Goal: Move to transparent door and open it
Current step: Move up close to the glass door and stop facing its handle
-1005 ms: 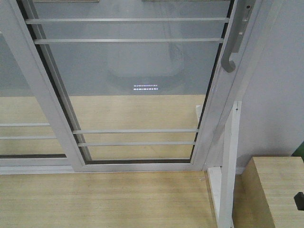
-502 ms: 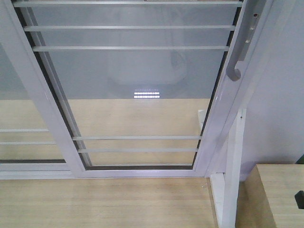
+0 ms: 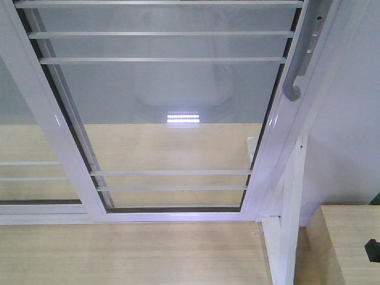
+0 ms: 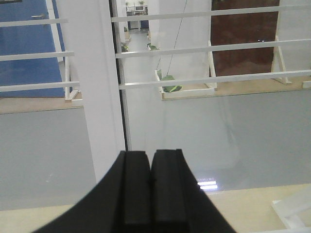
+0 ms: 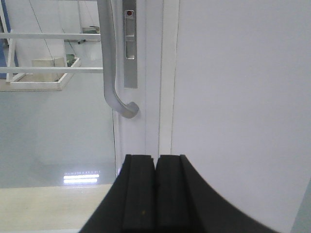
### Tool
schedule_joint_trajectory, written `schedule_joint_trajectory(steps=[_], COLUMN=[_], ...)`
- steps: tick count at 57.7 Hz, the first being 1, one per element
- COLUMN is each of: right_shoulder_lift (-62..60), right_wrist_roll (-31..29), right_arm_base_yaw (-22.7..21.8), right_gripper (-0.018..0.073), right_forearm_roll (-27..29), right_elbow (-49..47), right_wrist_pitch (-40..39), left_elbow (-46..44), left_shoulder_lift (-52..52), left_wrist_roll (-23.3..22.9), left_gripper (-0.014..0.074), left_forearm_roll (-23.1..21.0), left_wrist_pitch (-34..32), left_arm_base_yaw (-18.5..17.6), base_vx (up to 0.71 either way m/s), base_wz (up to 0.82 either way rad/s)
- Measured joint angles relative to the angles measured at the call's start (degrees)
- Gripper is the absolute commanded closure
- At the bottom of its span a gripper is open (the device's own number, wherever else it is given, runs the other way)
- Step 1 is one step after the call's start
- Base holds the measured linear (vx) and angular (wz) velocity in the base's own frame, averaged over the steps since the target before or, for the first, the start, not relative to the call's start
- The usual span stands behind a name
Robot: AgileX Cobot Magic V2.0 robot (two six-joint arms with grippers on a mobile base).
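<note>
Transparent door (image 3: 172,113) fills centre of front view, thin white bars across the glass. Its grey handle (image 3: 295,74) is on the right stile, upper right. In wrist view the right tool (image 5: 155,162) is below the handle, not touching, fingers pressed together, holding nothing. Same for the left tool (image 4: 150,160): closed, empty, facing glass beside a white upright (image 4: 97,97).

In the front view we lose the top of the transparent door (image 3: 172,95) past the upper edge, and its handle (image 3: 292,89) shows only its lower stretch. At the right edge a small black thing (image 3: 374,250) is cut off, and we cannot tell what it is. In the wrist views the left gripper (image 4: 150,156) and the right gripper (image 5: 155,159) run off the bottom edge. The red mark (image 5: 129,13) on the lock plate (image 5: 129,53) is perhaps an indicator, too small to read.
</note>
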Motion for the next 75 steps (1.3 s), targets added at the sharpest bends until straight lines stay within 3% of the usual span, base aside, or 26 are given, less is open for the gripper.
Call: schedule_joint_trajectory(steps=[45,57,66,75], right_shoulder_lift=[0.0,0.0,0.0,0.1], right_wrist_roll=[0.0,-0.3,3.3,4.1], right_arm_base_yaw=[0.0,0.0,-0.1,-0.1], right_gripper=[0.0568,0.0567,0.0565,0.0565], right_forearm_roll=[0.0,-1.4,1.0,0.1], right_elbow=[0.0,0.0,-0.3,-8.0], right_wrist_pitch=[-2.2,-8.0,-15.5,-14.3], left_elbow=[0.0,0.0,0.0,-5.4], left_shoulder_lift=[0.0,0.0,0.0,0.0], left_wrist_roll=[0.0,-2.8,-3.7,-3.9], left_gripper=[0.0603,0.0603,0.0603,0.0603], left_forearm_roll=[0.0,0.0,0.0,0.0], left_wrist_pitch=[-0.8,-4.4,-13.4,-15.2], left_arm_base_yaw=[0.0,0.0,0.0,0.0], base_vx=[0.00,0.00,0.00,0.00], base_wz=[0.00,0.00,0.00,0.00])
